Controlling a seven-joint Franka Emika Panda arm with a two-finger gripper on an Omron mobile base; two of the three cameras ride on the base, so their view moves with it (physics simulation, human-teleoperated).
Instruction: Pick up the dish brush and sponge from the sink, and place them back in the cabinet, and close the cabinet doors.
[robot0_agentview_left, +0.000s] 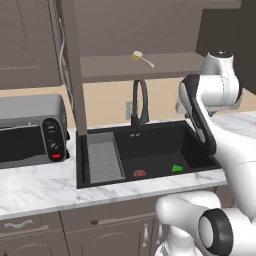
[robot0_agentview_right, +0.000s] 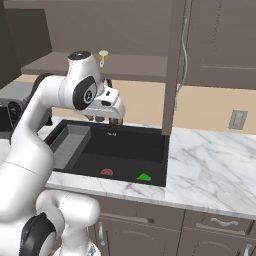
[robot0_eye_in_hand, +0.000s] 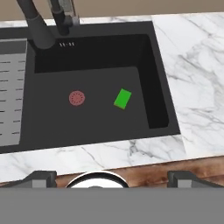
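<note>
Claw (robot0_eye_in_hand: 107, 177) hovering high over the sink (robot0_eye_in_hand: 157, 122), jaws spread wide, gripping nothing. Dish brush (robot0_agentview_left: 142, 58) lying on the cabinet (robot0_agentview_left: 165, 67) shelf already; sponge (robot0_eye_in_hand: 123, 98) sitting on the basin floor, right of the red drain (robot0_eye_in_hand: 77, 98). Likely heading for the sponge: descending, centring and aligning over it, then closing.

White marble counter (robot0_agentview_left: 35, 187), beige wall (robot0_agentview_left: 107, 102), grey toaster oven (robot0_agentview_left: 31, 130), brown lower cabinets (robot0_agentview_left: 100, 232).

No readable text (sink (robot0_eye_in_hand: 87, 61) marks illegible).
</note>
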